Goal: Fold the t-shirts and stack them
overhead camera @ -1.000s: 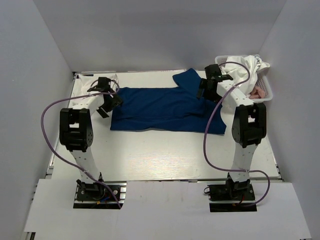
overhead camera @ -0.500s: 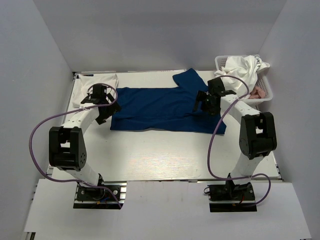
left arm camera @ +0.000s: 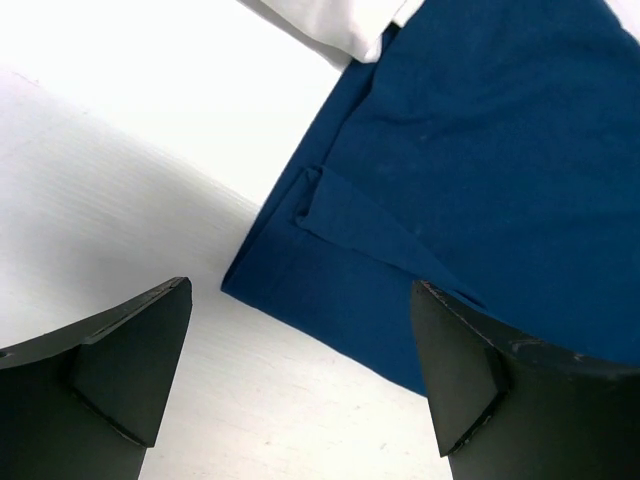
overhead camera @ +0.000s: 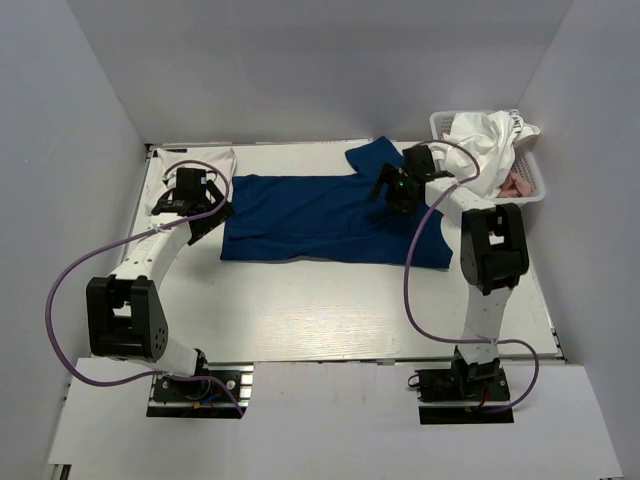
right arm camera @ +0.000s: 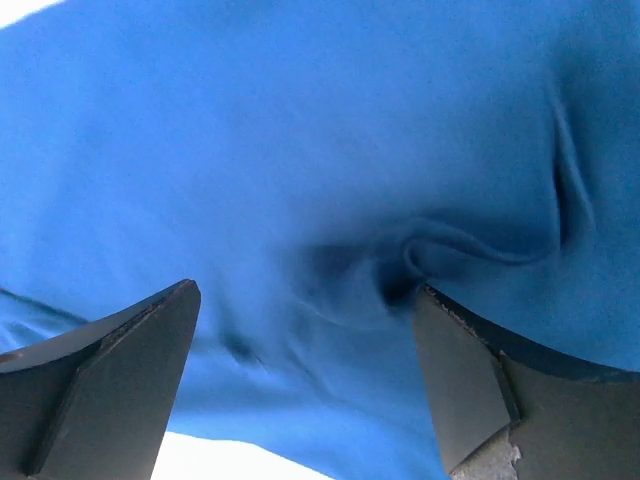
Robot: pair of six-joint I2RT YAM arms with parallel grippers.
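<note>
**Two pincers spread wide over the navy tee**

Both pincers stand with jaws apart and nothing between them. The left pincer (overhead camera: 205, 212) (left arm camera: 300, 290) hangs over the left end of the navy t-shirt (overhead camera: 320, 215) (left arm camera: 500, 150). In its wrist view one finger sits above bare table and the other above blue cloth, and the shirt's near-left corner lies in the gap with a small flap folded onto it. The right pincer (overhead camera: 390, 190) (right arm camera: 305, 290) points down at the shirt's far-right part, beside the sleeve that juts toward the back edge. Its wrist view is filled with blue cloth (right arm camera: 300, 130), with a puckered crease between the fingers — whether the tips touch the fabric I cannot tell.

The navy shirt lies spread flat across the far half of the table (overhead camera: 300, 310), plain side up. A folded white t-shirt (overhead camera: 200, 160) (left arm camera: 330, 20) sits at the far-left corner, touching the navy shirt's edge. At the far right, the mesh basket (overhead camera: 530, 192) holds a crumpled white tee (overhead camera: 490, 140) — and a pink tee (overhead camera: 517, 185) shows beneath it.
</note>
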